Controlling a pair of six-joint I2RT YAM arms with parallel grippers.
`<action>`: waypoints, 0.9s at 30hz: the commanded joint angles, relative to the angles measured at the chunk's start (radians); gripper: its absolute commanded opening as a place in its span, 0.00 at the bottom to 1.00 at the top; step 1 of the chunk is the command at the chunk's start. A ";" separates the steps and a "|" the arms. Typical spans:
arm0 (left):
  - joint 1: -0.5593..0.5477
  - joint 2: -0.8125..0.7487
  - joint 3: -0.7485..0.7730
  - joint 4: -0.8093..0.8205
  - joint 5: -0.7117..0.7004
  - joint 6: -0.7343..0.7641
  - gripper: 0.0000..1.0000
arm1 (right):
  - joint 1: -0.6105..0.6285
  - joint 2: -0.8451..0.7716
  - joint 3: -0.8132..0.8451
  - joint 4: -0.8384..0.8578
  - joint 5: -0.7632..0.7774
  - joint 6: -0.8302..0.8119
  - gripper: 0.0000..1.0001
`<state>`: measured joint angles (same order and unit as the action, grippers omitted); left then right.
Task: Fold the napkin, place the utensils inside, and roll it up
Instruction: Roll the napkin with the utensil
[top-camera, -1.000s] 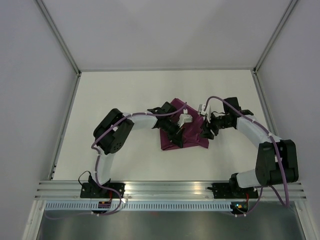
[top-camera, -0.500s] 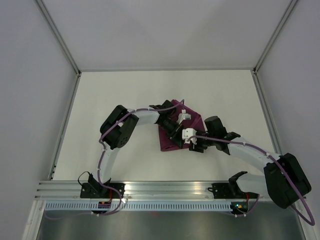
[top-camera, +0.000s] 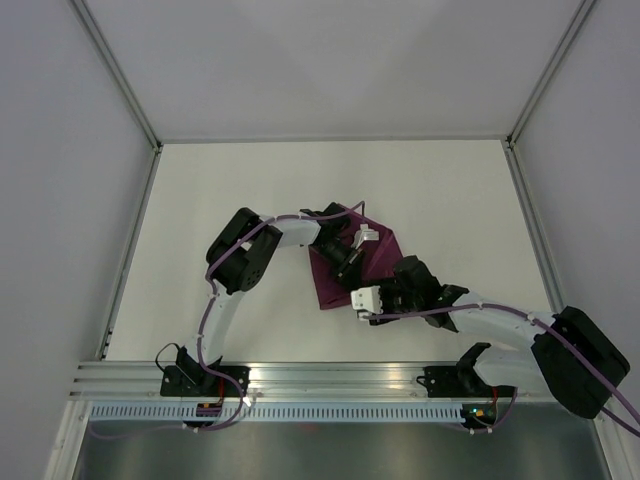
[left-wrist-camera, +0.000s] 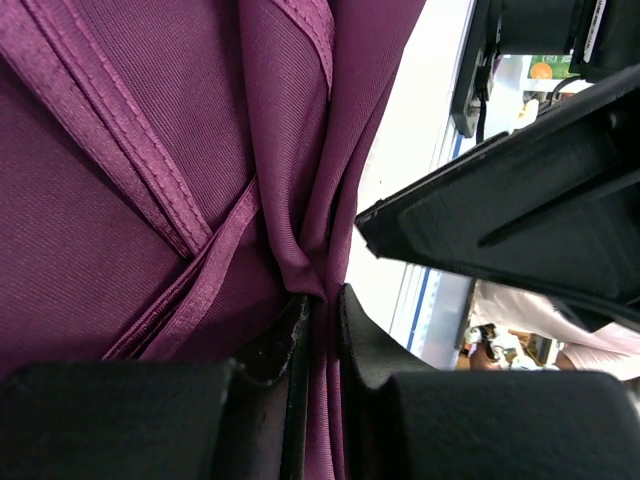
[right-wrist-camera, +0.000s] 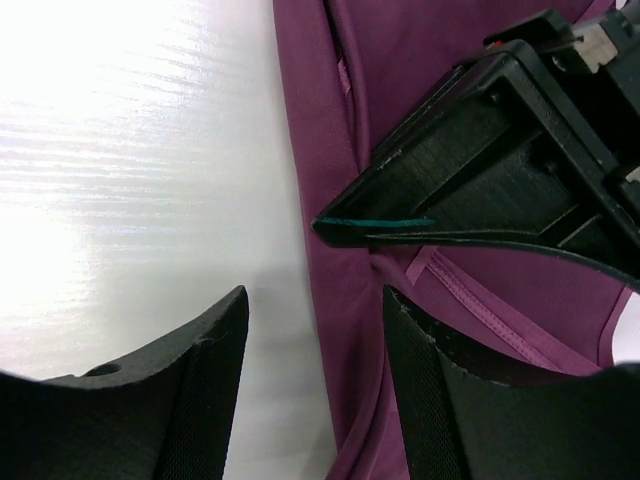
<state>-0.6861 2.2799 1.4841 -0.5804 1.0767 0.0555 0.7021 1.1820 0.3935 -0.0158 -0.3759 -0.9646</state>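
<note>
The magenta napkin (top-camera: 381, 251) lies bunched in folds at the middle of the table. My left gripper (top-camera: 347, 266) is on it, shut on a pinched ridge of the cloth (left-wrist-camera: 318, 285); hemmed edges of the napkin (left-wrist-camera: 150, 150) fill the left wrist view. My right gripper (top-camera: 361, 306) is at the napkin's near edge, open. One of its fingers (right-wrist-camera: 222, 335) is over bare table and the other over the cloth (right-wrist-camera: 400, 60), with the cloth's edge between them and nothing gripped. The left gripper's black body (right-wrist-camera: 480, 190) shows just ahead of it. The utensils are out of view.
The white table (top-camera: 250, 190) is boxed in by grey walls with metal corner posts. An aluminium rail (top-camera: 330, 375) with both arm bases runs along the near edge. The two grippers are close together over the napkin.
My right arm has swung from the napkin's right side round to its near edge, staying open. The left gripper kept its pinch and shifted slightly; the cloth has shifted and turned slightly.
</note>
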 joint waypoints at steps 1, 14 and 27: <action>0.003 0.043 0.005 -0.036 -0.057 -0.013 0.02 | 0.023 0.028 0.001 0.093 0.048 -0.031 0.62; 0.023 0.064 -0.005 -0.067 0.006 0.037 0.02 | 0.028 0.176 0.062 0.022 0.035 -0.065 0.55; 0.037 0.075 -0.008 -0.091 0.060 0.084 0.02 | 0.028 0.289 0.186 -0.243 -0.023 -0.141 0.37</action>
<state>-0.6495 2.3238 1.4837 -0.6495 1.1732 0.0792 0.7269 1.4113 0.5667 -0.0982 -0.3843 -1.0767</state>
